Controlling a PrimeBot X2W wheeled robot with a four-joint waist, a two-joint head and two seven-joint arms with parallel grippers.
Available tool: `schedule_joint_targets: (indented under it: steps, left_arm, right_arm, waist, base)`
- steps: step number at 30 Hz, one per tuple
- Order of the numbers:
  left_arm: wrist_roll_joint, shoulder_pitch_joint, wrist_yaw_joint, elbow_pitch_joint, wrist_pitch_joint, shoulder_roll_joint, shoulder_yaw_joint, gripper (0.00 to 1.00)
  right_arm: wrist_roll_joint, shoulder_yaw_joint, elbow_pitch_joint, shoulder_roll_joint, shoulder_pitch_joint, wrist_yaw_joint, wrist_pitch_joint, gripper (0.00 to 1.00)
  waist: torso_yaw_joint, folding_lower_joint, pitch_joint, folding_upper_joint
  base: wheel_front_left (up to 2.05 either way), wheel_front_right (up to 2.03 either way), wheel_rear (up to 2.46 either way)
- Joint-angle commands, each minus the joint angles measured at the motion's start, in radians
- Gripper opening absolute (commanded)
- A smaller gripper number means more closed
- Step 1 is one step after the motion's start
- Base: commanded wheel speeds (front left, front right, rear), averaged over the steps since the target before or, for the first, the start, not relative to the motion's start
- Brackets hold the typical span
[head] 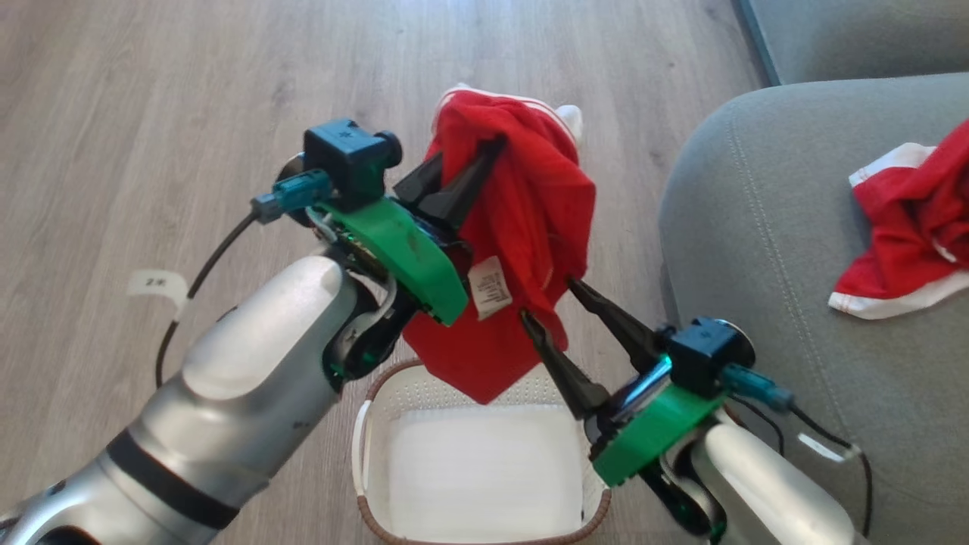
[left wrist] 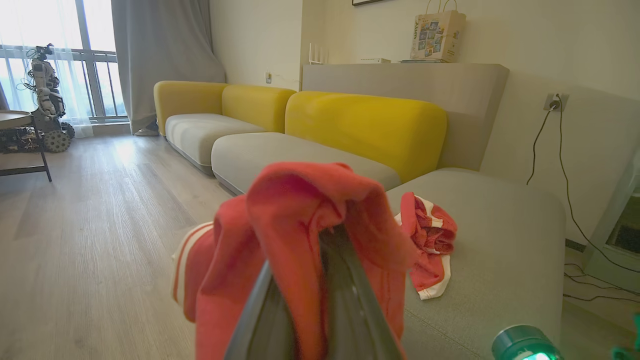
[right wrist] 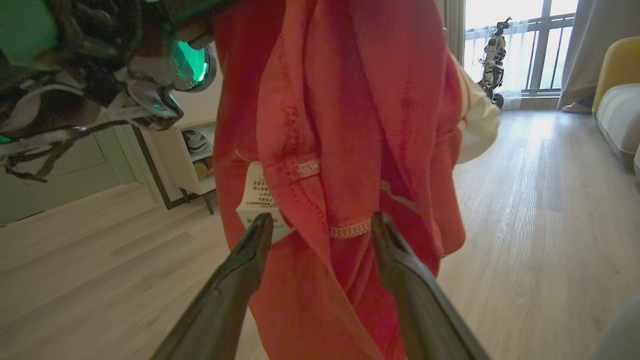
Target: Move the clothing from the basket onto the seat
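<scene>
Pinched shut on a red garment [head: 530, 204], the left gripper [head: 492, 151] is held above the white basket [head: 363, 454], beside the grey seat [head: 757, 227]. The right gripper [head: 549, 300] is spread wide at the garment's lower folds, and another red-and-white piece [head: 908, 219] is laid on the seat

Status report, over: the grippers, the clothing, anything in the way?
Left gripper shut on red garment, held above basket. Right gripper open, fingers astride its hanging fold. Basket looks empty; another piece already on seat. Path to seat looks clear.
</scene>
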Motion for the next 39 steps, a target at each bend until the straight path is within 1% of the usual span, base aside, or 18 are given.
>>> schedule_joint_targets:
  steps: [1,9,14,18,19,20,21,22,27,34,39]
  left_arm:
    - [-0.006,-0.084,-0.004,-0.032,0.0,0.012,0.038,0.0]
    - [-0.003,-0.093,-0.027,-0.03,0.009,-0.031,-0.003,0.0]
    - [-0.004,-0.091,-0.04,-0.021,0.016,-0.056,-0.029,0.0]
    - [-0.004,-0.089,-0.045,-0.016,0.017,-0.066,-0.04,0.0]
    - [-0.004,-0.089,-0.046,-0.013,0.017,-0.068,-0.042,0.0]
    - [-0.004,-0.088,-0.047,-0.011,0.018,-0.069,-0.044,0.0]
    - [-0.005,-0.088,-0.047,-0.009,0.018,-0.07,-0.046,0.0]
    - [-0.005,-0.087,-0.047,-0.007,0.018,-0.07,-0.047,0.0]
    - [-0.008,-0.087,-0.045,0.003,0.016,-0.065,-0.045,0.0]
    - [-0.01,-0.088,-0.04,0.011,0.011,-0.055,-0.041,0.0]
    - [-0.016,-0.078,-0.033,0.02,0.007,-0.044,-0.036,0.0]
  right_arm:
    - [0.012,0.019,-0.01,0.014,-0.049,0.007,-0.006,1.0]
    - [0.042,0.081,0.115,0.032,-0.156,0.007,-0.006,1.0]
    - [0.054,0.087,0.171,0.045,-0.194,0.007,-0.006,1.0]
    - [0.061,0.092,0.195,0.053,-0.214,0.007,-0.006,1.0]
    - [0.063,0.093,0.203,0.055,-0.219,0.007,-0.006,0.85]
    - [0.065,0.094,0.21,0.057,-0.222,0.007,-0.006,0.51]
    - [0.068,0.097,0.216,0.058,-0.225,0.007,-0.006,0.2]
    - [0.07,0.098,0.22,0.059,-0.227,0.007,-0.006,0.0]
    - [0.075,0.105,0.216,0.057,-0.231,0.007,-0.006,0.0]
    - [0.076,0.096,0.196,0.049,-0.221,0.007,-0.006,0.0]
    - [0.063,0.049,0.157,0.042,-0.196,0.007,-0.006,0.0]
  waist:
    - [0.01,0.0,0.002,-0.0001]
    - [0.069,0.0,0.002,-0.0001]
    - [0.105,0.0,-0.001,-0.0001]
    - [0.12,0.0,-0.003,-0.0001]
    - [0.124,0.0,-0.003,-0.0001]
    - [0.127,0.0,-0.004,-0.0001]
    - [0.13,0.0,-0.005,-0.0001]
    - [0.133,0.0,-0.005,-0.0001]
    - [0.137,0.0,-0.003,-0.0001]
    - [0.124,0.0,-0.001,-0.0001]
    - [0.108,0.0,-0.005,-0.0001]
  base:
    - [0.0,0.0,0.0]
    - [0.0,0.0,0.0]
    - [0.0,0.0,0.0]
    - [0.0,0.0,0.0]
    - [0.0,0.0,0.0]
    - [0.0,0.0,0.0]
    - [0.0,0.0,0.0]
    - [0.0,0.0,0.0]
    - [0.0,0.0,0.0]
    - [0.0,0.0,0.0]
    - [0.0,0.0,0.0]
